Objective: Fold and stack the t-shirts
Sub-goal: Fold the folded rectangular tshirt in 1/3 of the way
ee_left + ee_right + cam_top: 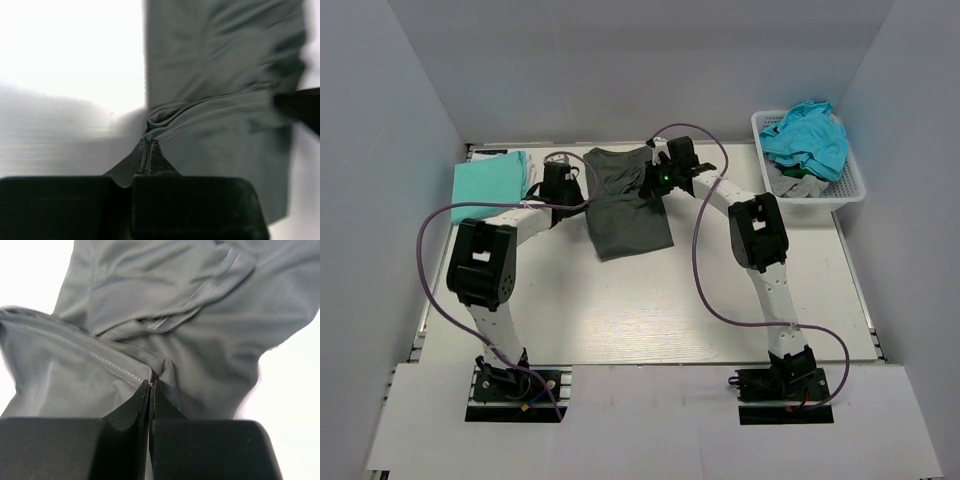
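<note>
Plainly, the dark grey t-shirt lies toward the far side of the table; the left gripper and right gripper each have fingers clamped on a stitched edge — 2 matched holds, probably so the cloth folds evenly; no label or writing is legible in any view.

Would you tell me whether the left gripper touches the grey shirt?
Touching: the left wrist view shows the left gripper shut on a fold of the grey shirt.
</note>
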